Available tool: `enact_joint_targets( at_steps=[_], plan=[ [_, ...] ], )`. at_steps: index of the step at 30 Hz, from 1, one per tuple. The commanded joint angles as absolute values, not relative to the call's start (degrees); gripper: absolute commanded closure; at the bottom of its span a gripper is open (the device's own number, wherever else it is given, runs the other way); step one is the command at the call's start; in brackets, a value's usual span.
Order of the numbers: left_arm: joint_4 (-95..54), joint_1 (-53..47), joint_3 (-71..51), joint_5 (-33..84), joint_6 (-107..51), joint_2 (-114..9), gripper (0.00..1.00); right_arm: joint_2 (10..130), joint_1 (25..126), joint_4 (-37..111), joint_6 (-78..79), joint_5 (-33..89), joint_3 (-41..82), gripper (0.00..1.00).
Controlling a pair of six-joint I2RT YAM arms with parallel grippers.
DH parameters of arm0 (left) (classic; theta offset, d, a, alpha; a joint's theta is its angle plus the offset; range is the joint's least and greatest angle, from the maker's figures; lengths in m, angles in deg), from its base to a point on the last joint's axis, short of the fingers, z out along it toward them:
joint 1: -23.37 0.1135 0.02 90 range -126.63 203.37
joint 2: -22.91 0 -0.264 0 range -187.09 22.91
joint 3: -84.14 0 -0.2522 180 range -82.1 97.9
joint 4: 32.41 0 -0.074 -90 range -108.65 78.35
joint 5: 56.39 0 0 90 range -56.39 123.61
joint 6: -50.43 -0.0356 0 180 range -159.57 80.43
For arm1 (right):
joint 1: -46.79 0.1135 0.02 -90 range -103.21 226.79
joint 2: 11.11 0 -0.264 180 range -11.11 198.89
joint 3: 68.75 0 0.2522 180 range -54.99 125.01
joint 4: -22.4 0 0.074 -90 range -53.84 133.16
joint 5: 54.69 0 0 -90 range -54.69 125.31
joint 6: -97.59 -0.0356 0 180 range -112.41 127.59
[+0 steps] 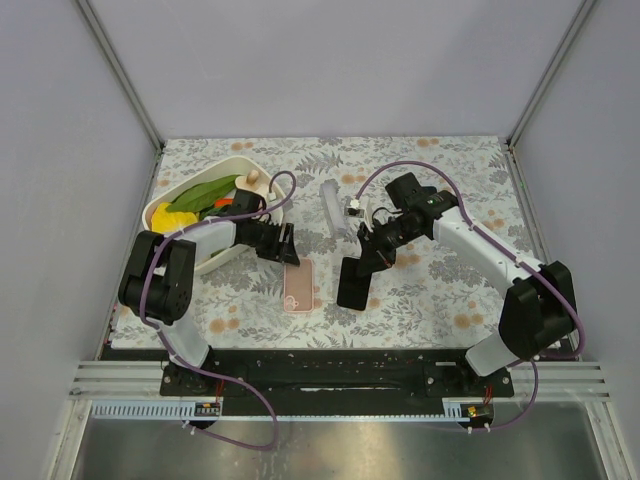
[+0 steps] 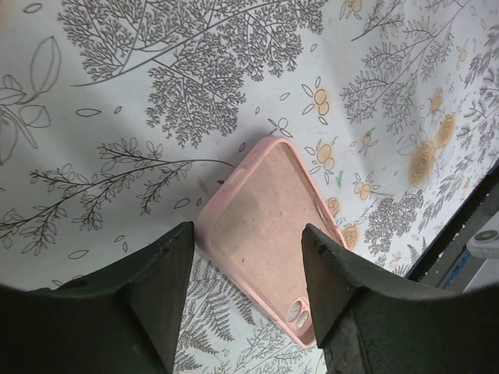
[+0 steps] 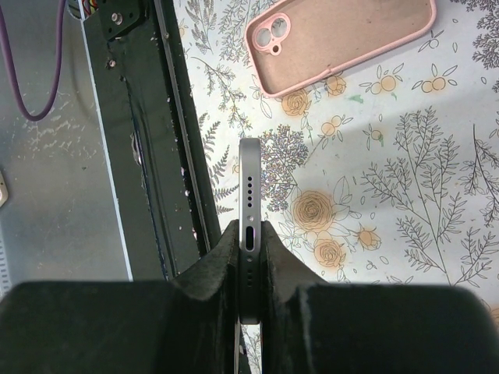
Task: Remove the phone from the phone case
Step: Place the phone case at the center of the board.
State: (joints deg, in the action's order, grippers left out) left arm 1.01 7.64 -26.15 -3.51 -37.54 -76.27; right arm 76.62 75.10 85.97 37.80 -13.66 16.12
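Extraction looks done: the right claw (image 1: pixel 368 252) grasps the slim dark phone (image 3: pixel 249 195) edgewise, the left claw (image 1: pixel 284 245) hangs released over the empty pink rubbery phone case (image 1: pixel 298 286); next, probably lay the phone down gently.

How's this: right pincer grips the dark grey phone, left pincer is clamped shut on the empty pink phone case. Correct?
Not quite. The left wrist view shows the left pincer open, its fingers apart over the empty pink phone case, not clamped on it. The right pincer does grip the dark grey phone.

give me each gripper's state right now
Left gripper: open, holding nothing, over the empty pink phone case.
Right gripper: closed on the dark grey phone.
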Motion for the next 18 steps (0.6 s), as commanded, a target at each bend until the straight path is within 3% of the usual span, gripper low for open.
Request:
enact_joint_targets(
  at_steps=[1,9,18],
  plan=[
    [-0.2,7.5,-23.7,0.2,-37.1,-76.1,0.38,76.5,74.6,86.0,38.6,-15.2,16.9,1.0],
    [1.7,7.6,-23.6,2.1,-38.3,-72.3,0.31,77.4,74.2,87.8,39.7,-13.9,17.2,1.0],
    [8.2,7.5,-23.1,3.6,-43.6,-60.7,0.26,85.8,68.9,101.1,50.0,-15.1,22.0,1.0]
  ],
)
